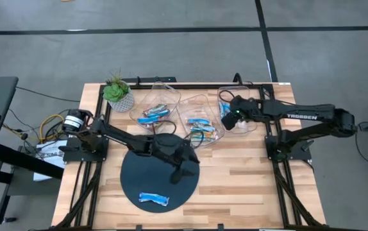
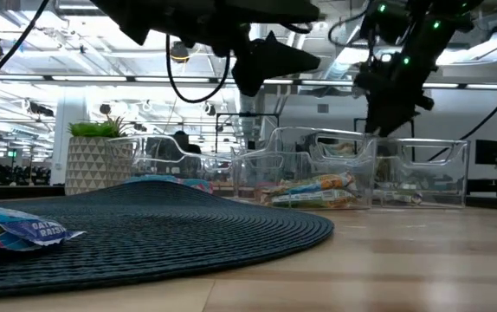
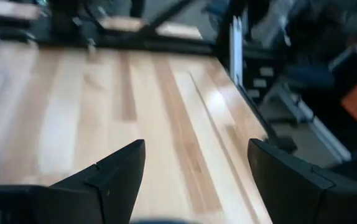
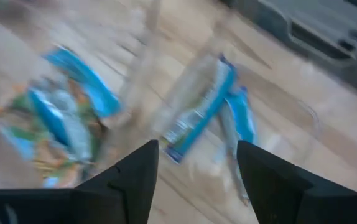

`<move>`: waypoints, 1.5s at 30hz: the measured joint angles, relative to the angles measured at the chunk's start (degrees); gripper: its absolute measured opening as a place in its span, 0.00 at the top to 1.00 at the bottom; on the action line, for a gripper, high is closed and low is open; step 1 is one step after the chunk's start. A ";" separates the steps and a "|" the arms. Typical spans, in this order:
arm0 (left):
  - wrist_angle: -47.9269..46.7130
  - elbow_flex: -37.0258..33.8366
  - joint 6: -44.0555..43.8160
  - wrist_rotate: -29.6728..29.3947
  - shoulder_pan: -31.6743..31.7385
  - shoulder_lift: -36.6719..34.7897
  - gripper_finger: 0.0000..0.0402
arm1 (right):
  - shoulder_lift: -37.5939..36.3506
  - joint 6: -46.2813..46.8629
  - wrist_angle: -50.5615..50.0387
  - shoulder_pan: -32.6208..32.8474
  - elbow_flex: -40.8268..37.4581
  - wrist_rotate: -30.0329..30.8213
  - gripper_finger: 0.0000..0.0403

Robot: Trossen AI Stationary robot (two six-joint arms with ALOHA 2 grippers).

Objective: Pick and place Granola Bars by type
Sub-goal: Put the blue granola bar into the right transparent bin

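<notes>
Nearest the low camera, one blue granola bar is left on the dark mat — missable, it is judged, by the open, empty left gripper — while the right gripper, jaws apart, is hung over the right bin, where a bar might be snagged.

This looks like a robotics lab in a large open industrial hall. A wooden table on a black metal frame stands on grey floor marked with dark lines, loose cables beside it. Beyond the table run long ceiling light strips, exposed ducts and distant workstations.
</notes>
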 joint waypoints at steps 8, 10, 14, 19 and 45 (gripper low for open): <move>-21.27 4.28 2.76 -1.26 -5.12 0.00 0.31 | -7.28 -1.64 8.37 8.83 0.00 0.15 0.50; -32.60 8.10 4.19 -5.12 -7.04 0.00 0.31 | -8.62 -1.64 10.51 11.52 0.00 0.15 0.50; -50.67 15.35 4.97 -13.77 -11.03 0.00 0.31 | -9.76 -1.36 14.41 16.76 0.04 0.15 0.51; -60.86 20.34 -0.21 -16.31 -15.74 0.00 0.31 | -9.49 -1.18 20.06 22.74 0.04 0.18 0.52; -66.36 20.20 -23.65 -19.32 -28.80 7.69 0.31 | -8.34 -0.03 27.43 35.43 0.04 9.33 0.56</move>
